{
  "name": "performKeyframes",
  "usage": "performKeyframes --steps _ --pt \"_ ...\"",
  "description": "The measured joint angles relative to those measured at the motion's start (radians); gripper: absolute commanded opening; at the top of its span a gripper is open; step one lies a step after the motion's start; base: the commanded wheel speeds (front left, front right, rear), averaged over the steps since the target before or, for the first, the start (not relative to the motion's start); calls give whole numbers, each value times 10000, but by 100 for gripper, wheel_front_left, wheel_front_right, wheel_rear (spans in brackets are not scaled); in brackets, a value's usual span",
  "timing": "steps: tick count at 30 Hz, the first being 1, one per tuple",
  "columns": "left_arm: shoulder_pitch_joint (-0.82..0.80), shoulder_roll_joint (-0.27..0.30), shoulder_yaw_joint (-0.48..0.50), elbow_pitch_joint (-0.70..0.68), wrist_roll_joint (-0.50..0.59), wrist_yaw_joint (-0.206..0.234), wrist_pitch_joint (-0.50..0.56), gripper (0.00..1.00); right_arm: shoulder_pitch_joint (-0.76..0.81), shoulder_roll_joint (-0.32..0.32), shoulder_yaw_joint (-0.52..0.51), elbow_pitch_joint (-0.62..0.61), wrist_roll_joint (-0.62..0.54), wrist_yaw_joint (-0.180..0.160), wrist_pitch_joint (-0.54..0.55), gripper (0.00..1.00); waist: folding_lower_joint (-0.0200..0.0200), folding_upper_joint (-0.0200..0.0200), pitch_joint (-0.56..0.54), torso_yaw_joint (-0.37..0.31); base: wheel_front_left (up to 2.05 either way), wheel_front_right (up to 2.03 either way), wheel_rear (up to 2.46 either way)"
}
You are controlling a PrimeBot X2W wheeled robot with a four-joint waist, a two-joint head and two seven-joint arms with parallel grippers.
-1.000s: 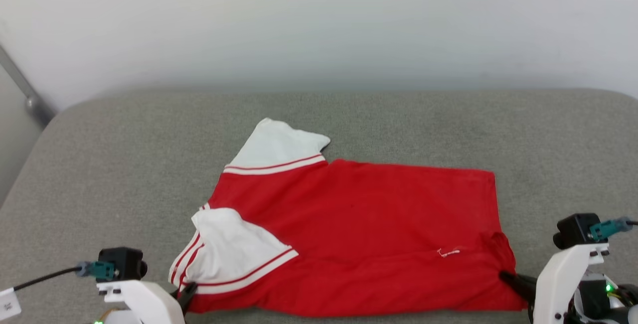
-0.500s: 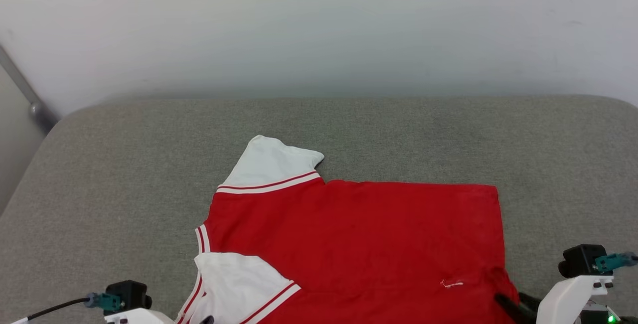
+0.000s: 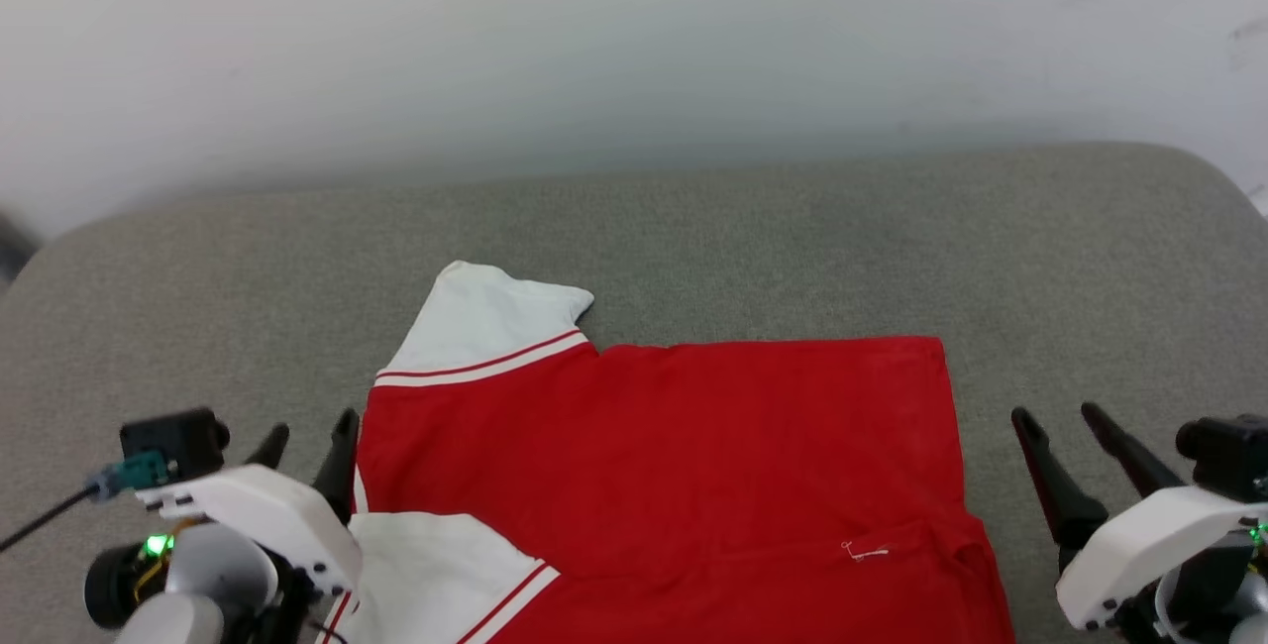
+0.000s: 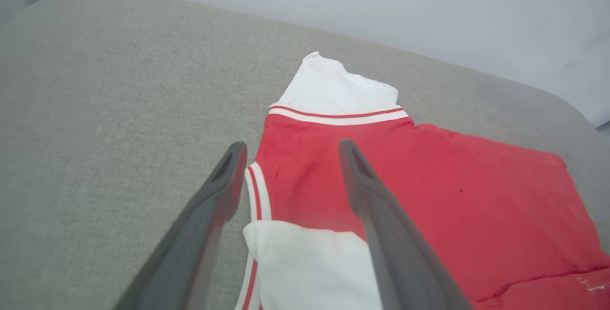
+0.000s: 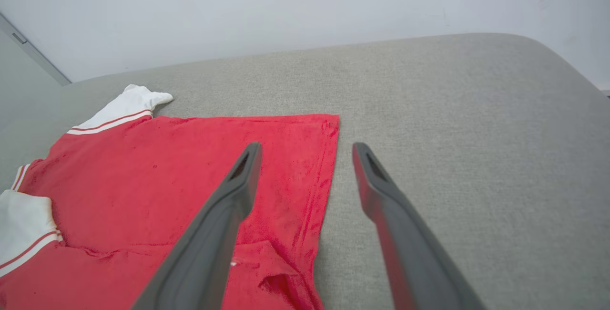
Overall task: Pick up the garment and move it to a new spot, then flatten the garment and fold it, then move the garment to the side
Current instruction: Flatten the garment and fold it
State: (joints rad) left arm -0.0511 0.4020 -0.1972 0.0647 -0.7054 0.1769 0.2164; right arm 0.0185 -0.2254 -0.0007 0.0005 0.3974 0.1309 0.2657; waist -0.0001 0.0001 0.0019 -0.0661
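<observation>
Nearest, at the lower left: left hand (image 3: 309,426), fingers spread wide, gripping nothing, tips just beside the left edge of the red jersey (image 3: 693,466). At the lower right: right hand (image 3: 1055,414), likewise spread wide and empty, a little off the jersey's right hem. Seen from each wrist, one finger in front of red cloth, the other in front of bare table (image 3: 792,248). Jersey spread mostly flat on the grey fabric-covered table, near its front edge, between the two hands. At its near left, white sleeve with red-striped trim folded over the red body. At its near right, small white thread mark and a low crease. Straight hem on the right. Further back, second white sleeve pointing away at the far left corner. Beyond, bare grey table, then pale wall (image 3: 594,50).
</observation>
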Motion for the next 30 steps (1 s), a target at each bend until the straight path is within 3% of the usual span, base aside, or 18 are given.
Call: performKeyframes --steps 8,14,23,30 --pt "-2423 201 180 384 345 -199 -395 100 -1158 366 -107 -1085 -725 0 -1294 100 1 0 1235 -432 0 0 0" --pt "-4282 591 205 1135 236 -627 270 100 -1900 485 109 -1448 -1062 0 -1791 100 3 0 2439 -859 0 0 0" --pt "-6455 1785 -84 2418 -405 -1599 3116 100 -2430 570 236 -1469 -1246 0 -2100 100 3 0 3775 -1634 0 0 0" --pt "-7289 2757 -456 2878 -754 -1693 5885 100 -2588 742 345 -1319 -1135 0 -2211 100 3 0 4525 -2144 0 0 0"
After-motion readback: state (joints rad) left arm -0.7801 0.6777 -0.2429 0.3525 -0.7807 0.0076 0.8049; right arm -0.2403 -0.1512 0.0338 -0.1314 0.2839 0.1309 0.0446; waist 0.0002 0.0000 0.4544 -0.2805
